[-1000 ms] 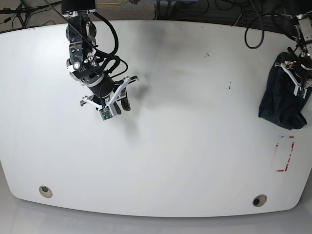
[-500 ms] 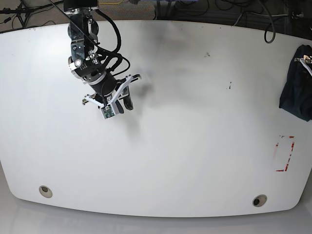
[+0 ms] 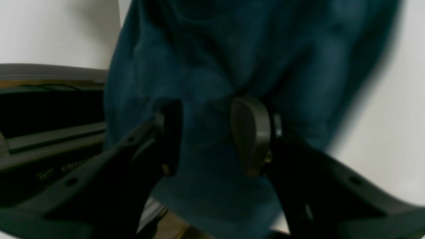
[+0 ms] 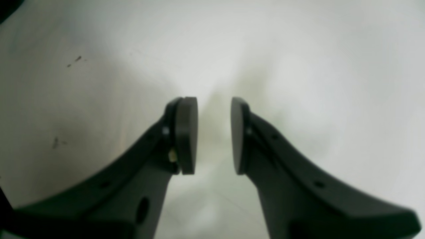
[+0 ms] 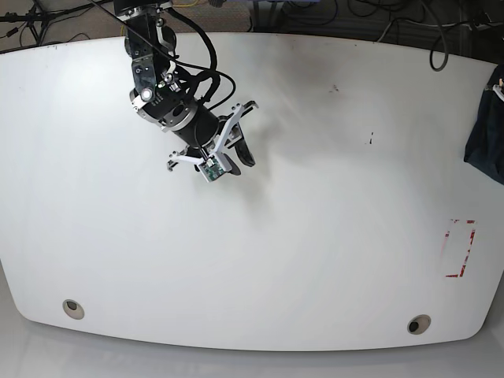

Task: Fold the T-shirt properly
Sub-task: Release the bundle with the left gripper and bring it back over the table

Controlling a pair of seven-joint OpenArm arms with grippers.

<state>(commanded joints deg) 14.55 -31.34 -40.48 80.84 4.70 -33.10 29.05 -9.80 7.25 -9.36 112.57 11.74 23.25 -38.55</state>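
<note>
Shifted since a second ago: the T-shirt [image 5: 484, 130], then bunched on the table's far right side, now lies at the very right edge of the base view, mostly out of frame. Only a dark navy strip shows there, and it appears to be off the table [image 5: 315, 260] surface or right at its rim; cannot tell which from that view.

Left hand [image 3: 206, 136]: wrist view shows both pads pressed into dark blue cloth, fabric bunched between and around them. Open on the T-shirt, which drapes away from the pads in soft folds. Picture is blurred, so the arm is probably in motion. Table edge and dark floor clutter are visible beside the cloth, which fits the garment lying at the table's side.

Right hand [image 5: 214, 153]: has also moved, now further toward the table's middle than before and tilted. In its wrist view the pads stand apart with bare white table between them; released, grasping nothing.

Reading for the task: no fold has begun. The shirt is a crumpled bundle lying under the open left fingers, not spread. It likely needs to be brought back over the open table and laid flat, with the free right hand taking a second corner.

Risk: a single-point grip would let the cloth twist.
</note>
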